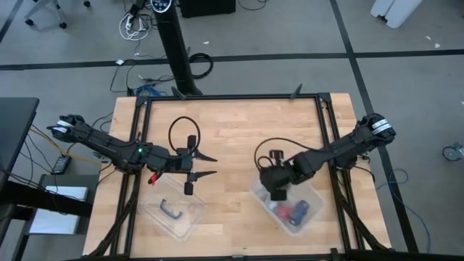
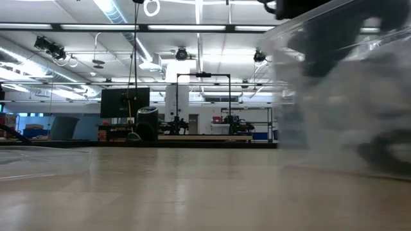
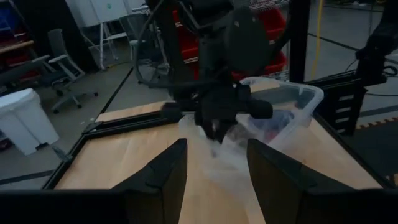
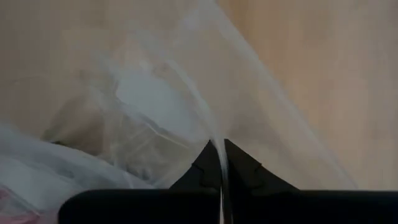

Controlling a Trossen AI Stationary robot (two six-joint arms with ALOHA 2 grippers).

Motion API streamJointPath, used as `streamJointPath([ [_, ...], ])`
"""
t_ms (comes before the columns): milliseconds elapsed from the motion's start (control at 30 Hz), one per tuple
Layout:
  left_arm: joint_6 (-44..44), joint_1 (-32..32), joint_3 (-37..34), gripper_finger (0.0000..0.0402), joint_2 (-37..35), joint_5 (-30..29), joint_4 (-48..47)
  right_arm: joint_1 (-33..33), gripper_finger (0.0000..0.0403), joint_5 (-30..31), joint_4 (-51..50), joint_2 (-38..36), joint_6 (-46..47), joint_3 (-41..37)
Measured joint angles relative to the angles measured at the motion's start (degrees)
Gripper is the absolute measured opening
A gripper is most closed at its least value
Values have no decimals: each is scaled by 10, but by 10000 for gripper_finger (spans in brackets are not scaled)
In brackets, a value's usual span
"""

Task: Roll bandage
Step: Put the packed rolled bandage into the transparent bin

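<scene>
No dark brown bandage shows in any view. A clear plastic tub (image 1: pixel 293 206) stands at the table's near right with red and blue items inside; it also shows in the left wrist view (image 3: pixel 292 106) and the low view (image 2: pixel 347 96). My right gripper (image 1: pixel 274 190) is at the tub's left rim, shut on its clear wall. My left gripper (image 1: pixel 209 165) is open and empty above the table's middle left, pointing toward the tub; its fingers (image 3: pixel 163 177) stand partly open. My right gripper pinches the tub's thin clear wall at its rim (image 4: pixel 219 142) between its two fingers, which come from above and point down. The wall's edge runs on between the fingertips. Whether the tub is lifted off the table, I cannot tell.
A second clear plastic piece with a blue-grey handle (image 1: pixel 172 212) lies at the table's near left. A black frame (image 1: pixel 232 98) rims the wooden table. Bare wood lies between the two arms and toward the far edge.
</scene>
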Motion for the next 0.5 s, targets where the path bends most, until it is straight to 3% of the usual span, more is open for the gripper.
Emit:
streamJointPath([
  [233,1,0,0,169,-9,-7,-20,-73,0,62,73,0,-139,0],
  [367,1,0,0,169,-12,-7,-37,-88,0,45,62,-3,-158,21],
  [500,1,0,0,169,-11,-7,-47,-64,0,6,-9,-15,-144,80],
])
